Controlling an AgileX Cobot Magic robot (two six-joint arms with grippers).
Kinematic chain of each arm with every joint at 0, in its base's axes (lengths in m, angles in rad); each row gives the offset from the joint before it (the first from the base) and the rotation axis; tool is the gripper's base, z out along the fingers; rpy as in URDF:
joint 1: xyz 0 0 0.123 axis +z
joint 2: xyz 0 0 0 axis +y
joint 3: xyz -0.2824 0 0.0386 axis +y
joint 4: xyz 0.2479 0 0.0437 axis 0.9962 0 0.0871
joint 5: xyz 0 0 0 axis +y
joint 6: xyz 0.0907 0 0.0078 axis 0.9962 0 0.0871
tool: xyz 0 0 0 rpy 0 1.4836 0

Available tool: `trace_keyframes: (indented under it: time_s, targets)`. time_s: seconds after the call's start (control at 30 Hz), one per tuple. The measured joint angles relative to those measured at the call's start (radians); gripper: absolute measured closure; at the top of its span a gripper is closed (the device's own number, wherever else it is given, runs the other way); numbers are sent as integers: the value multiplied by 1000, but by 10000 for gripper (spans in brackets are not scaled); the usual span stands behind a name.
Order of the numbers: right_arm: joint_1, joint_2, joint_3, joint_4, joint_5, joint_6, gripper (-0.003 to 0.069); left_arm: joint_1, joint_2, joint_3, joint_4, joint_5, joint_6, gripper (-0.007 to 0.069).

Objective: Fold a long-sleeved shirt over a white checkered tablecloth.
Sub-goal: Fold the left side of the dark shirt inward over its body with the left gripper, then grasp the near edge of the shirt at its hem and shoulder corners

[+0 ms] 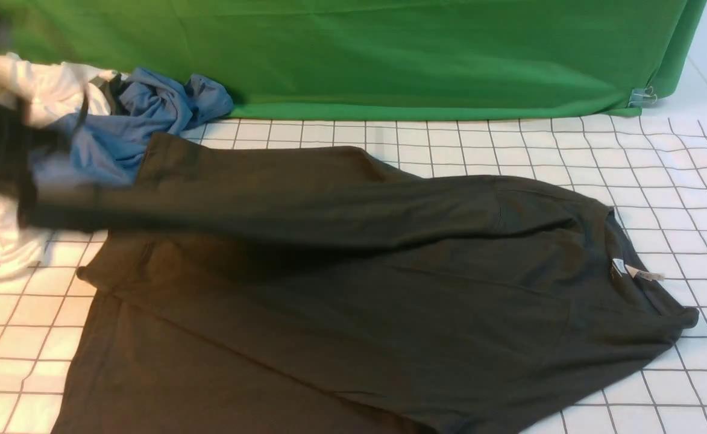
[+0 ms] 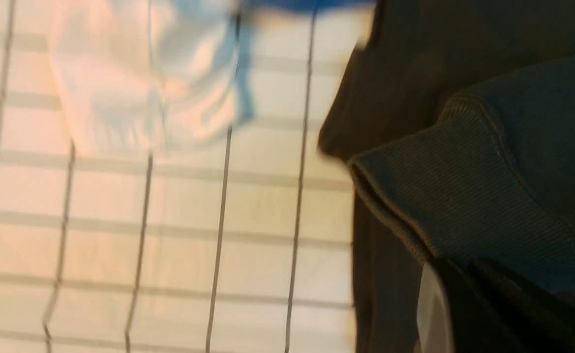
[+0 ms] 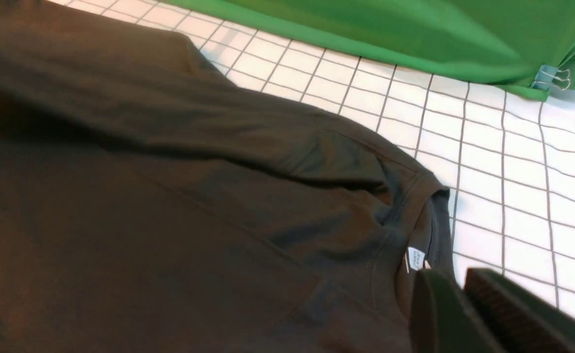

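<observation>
The long-sleeved shirt (image 1: 359, 289) lies spread on the white checkered tablecloth (image 1: 660, 181) that covers the tabletop. Its collar points toward the robot's right and its hem toward the left. A small neck label (image 1: 621, 268) shows inside the collar.

One sleeve (image 1: 269, 205) runs across the shirt's far side, lifted clear of the body and stretched taut toward the hem end. There its ribbed cuff (image 2: 463, 196) sits in the left end effector (image 2: 463, 267), which is clenched on that cuff. In the front view this arm is only a dark blur beyond the shirt's hem end.

The right end effector (image 3: 463, 274) hovers high above the table, well away from the shirt's collar and label. Its jaws are parted by a narrow slit with nothing between them, and they do not touch the fabric.

A crumpled blue garment (image 1: 142, 114) and a white garment (image 1: 46, 90) are heaped beyond the shirt's far hem corner, the blue one touching the shirt's edge. A green backdrop cloth (image 1: 389, 54) hangs behind the shirt, held with a binder clip (image 1: 642, 96) at its corner past the collar end.
</observation>
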Motion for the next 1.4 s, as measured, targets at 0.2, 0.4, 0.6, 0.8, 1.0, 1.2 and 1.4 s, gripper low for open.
trace_keyframes:
  time_s: [0.2,0.4,0.6,0.8,1.0,1.2,1.4]
  targets:
    - [0,0,0,0,-1,2,538,24,-3,303,-2,-297,0,655]
    - [0,0,0,0,-1,2,536,27,50,413,23,-501,0,645]
    - [0,0,0,0,-1,2,536,27,102,415,47,-551,0,548]
    - [0,0,0,0,11,2,535,27,98,334,50,-401,-8,286]
    - [0,42,-65,-1,197,-48,578,5,-4,200,-38,-175,38,34]
    - [17,187,-247,-4,463,-90,618,-275,-103,210,14,4,60,27]
    - [156,324,-362,-6,575,-170,595,-555,-106,306,100,120,110,55]
